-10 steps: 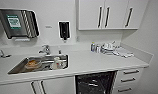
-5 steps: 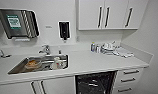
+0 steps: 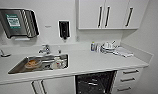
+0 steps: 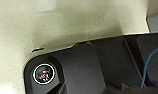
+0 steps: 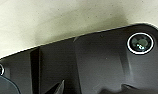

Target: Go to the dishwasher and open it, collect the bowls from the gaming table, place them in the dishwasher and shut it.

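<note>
A white counter (image 3: 95,62) with a steel sink (image 3: 18,67) runs beneath white wall cabinets (image 3: 107,13). The dishwasher (image 3: 93,83) stands shut and dark under the counter, right of the sink. Both wrist views add pale speckled floor (image 4: 57,22); whether either pincer is released or clenched, I cannot tell.

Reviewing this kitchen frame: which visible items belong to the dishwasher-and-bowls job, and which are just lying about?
Belongs to the job:
- dishwasher, shut, its front dark and shiny, under the counter

Just lying about:
- dishes in the sink
- tap
- clutter of bottles and dishes at the counter's back
- towel dispenser
- soap dispenser
</note>
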### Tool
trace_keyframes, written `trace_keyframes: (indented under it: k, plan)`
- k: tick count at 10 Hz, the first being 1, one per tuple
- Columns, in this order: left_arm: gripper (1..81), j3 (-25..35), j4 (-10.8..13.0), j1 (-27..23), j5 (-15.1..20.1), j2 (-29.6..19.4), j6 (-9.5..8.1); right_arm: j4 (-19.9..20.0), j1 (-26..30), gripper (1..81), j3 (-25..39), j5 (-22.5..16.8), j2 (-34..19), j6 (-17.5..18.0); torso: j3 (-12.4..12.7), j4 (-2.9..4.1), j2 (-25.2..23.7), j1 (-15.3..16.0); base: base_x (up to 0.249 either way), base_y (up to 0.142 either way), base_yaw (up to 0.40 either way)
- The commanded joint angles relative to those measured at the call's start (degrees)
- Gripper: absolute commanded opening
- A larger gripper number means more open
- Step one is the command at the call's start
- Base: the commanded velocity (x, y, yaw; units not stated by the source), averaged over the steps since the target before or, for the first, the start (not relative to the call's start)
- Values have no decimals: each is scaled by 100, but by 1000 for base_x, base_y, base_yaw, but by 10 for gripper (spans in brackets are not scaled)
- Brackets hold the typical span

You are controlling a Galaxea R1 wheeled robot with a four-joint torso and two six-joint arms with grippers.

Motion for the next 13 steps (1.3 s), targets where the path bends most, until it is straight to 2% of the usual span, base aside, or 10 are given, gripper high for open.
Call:
trace_keyframes:
  k: [1,7,8,10,13]
  plan:
    - [811,-22,-20,-228,311,-30,34,-42,299,811,-36,-289,7,29,0,0,553,-358,0,0,0]
    - [811,-31,-38,-228,311,23,43,-42,289,811,-124,-289,69,-6,0,0,1777,-1145,0,0,0]
    - [811,-31,-38,-228,311,32,43,-42,281,811,-116,-289,69,-6,436,0,1965,-1265,0,0,0]
    - [811,-31,-38,-228,311,32,43,-50,281,811,-72,-289,78,-15,641,0,2249,-1447,0,0,0]
    - [811,-39,-38,-228,320,32,43,-59,290,811,-72,-280,86,-7,1147,0,2809,-1812,0,0,0]
